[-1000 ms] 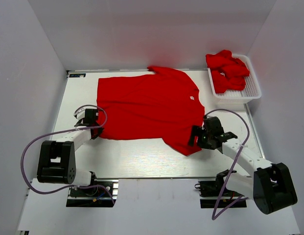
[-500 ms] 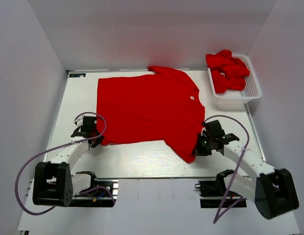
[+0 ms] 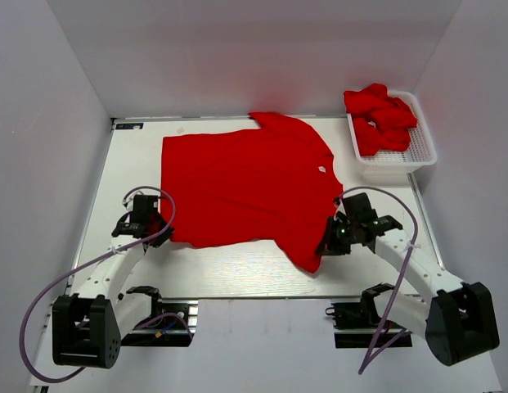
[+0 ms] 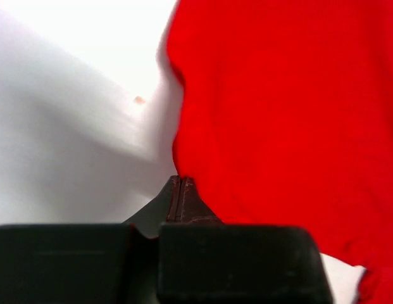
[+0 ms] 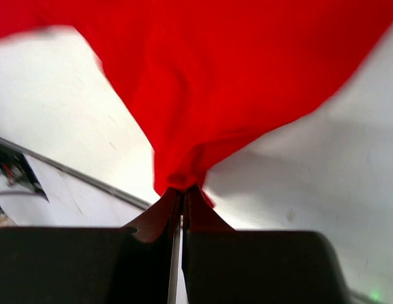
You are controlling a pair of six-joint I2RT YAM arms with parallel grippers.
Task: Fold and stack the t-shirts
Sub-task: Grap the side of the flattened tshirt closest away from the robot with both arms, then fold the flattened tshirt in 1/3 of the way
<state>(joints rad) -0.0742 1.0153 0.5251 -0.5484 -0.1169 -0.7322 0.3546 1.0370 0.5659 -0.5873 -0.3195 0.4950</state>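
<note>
Since the earlier frames, both pincers have drawn back toward the near edge of the table, and the near sleeve of the flat t-shirt has stretched out with the right one. The t-shirt lies spread on the table to the left of the basket, collar end toward the basket and hem end away from it. The far sleeve points toward the back wall, level with the basket's left side. The left pincer sits at the shirt corner farthest from the basket, on the near side. In the left wrist view, the left pincer has its jaws clenched together with the red t-shirt edge caught at their tips. The right pincer sits nearer than the basket and to its left, at the tip of the near sleeve. In the right wrist view, the right pincer is clenched on a bunched fold of the t-shirt, and the cloth fans out wide from the tips. Inside the basket lies a heap of crumpled t-shirts, rising above its rim.
</note>
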